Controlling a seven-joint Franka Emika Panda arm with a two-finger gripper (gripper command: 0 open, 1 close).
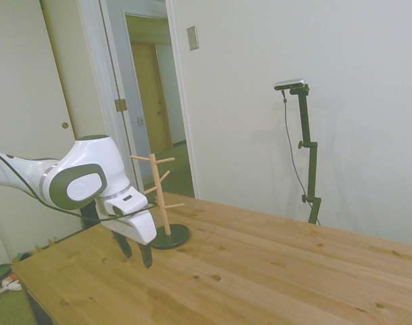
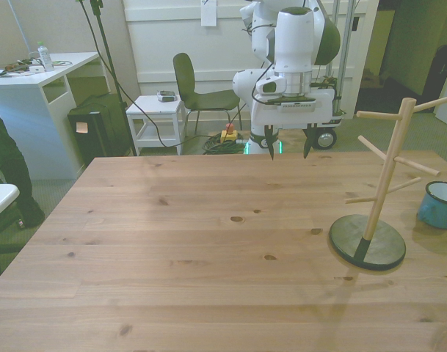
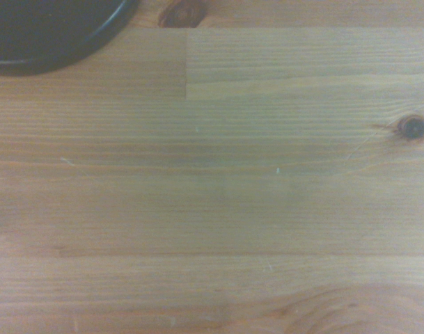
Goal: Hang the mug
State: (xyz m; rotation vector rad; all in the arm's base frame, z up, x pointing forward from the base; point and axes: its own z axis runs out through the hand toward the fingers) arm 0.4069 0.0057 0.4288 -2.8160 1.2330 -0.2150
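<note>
The worktop (image 2: 208, 242) lies bare across its middle and toward the front view's left. Toward the front view's right, the peg stand (image 2: 384, 191) rises with the mug (image 2: 437, 204) just beyond it near the edge.

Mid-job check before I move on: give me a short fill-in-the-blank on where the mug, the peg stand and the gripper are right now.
1. The mug stands on the ____, not on a peg.
2. In the front view, the mug is to the ____ of the peg stand.
3. The gripper has its fingers ____ and holds nothing.
4. The peg stand's round base is ____ in colour.

Missing words: table; right; open; black
</note>
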